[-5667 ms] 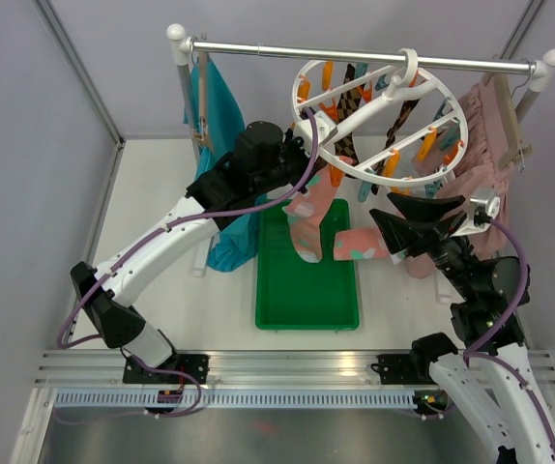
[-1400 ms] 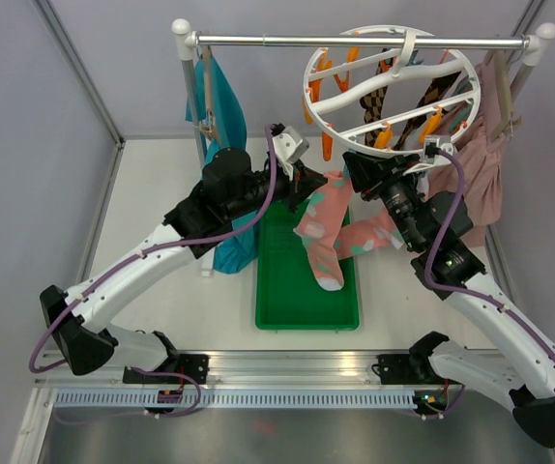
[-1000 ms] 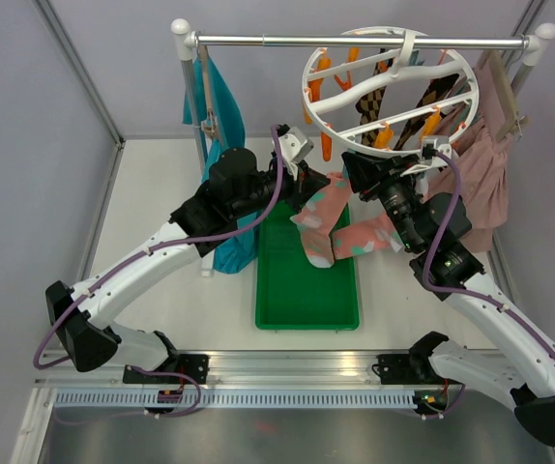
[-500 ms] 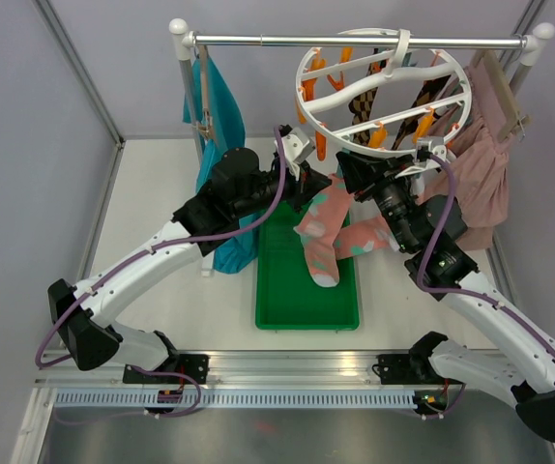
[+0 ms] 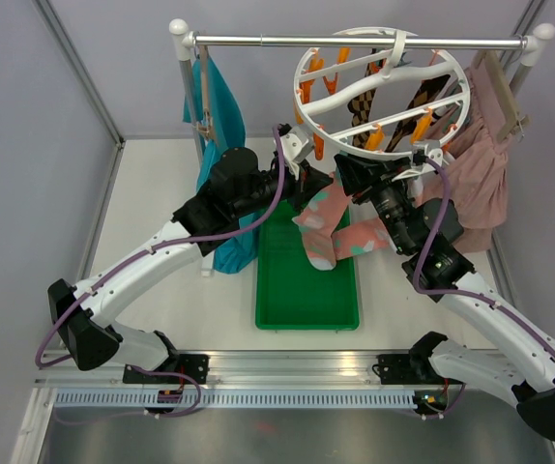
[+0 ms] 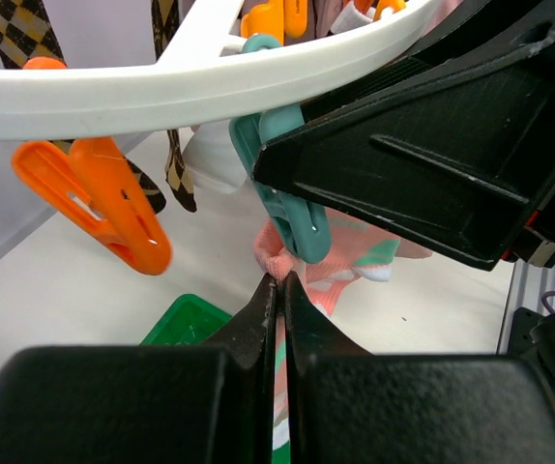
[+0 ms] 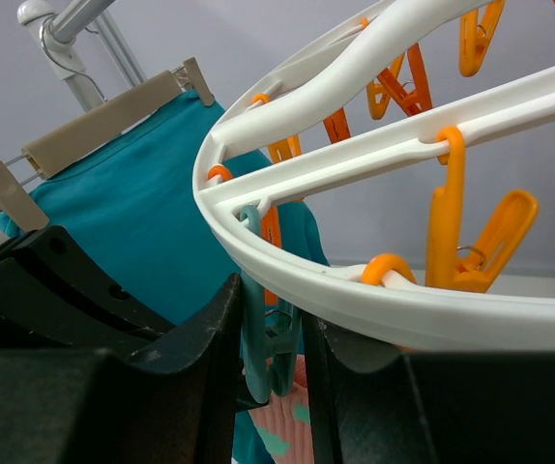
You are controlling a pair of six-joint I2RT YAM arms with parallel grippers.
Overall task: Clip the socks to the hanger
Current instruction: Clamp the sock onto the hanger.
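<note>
The white round hanger (image 5: 301,89) hangs from the rail, with argyle socks (image 5: 365,97) clipped on. My left gripper (image 5: 320,186) is shut on the cuff of a pink sock (image 5: 320,227) with mint patches and holds it just under the ring's near rim. In the left wrist view the cuff (image 6: 276,259) touches the tip of a teal clip (image 6: 279,174) above my fingertips (image 6: 279,280). My right gripper (image 7: 271,302) is shut on that teal clip (image 7: 258,333) under the rim (image 7: 452,319). A second pink sock (image 5: 366,237) hangs beside the first.
A green tray (image 5: 306,300) lies on the table below the sock. A teal garment (image 5: 221,116) hangs at the rail's left end, a dusty-pink skirt (image 5: 481,164) at its right. Orange clips (image 6: 103,198) dangle from the ring close to both grippers.
The ring has shifted a little left. My right gripper has edged left with it, bringing the teal clip to the sock's cuff. The sock's foot swings over the tray.
</note>
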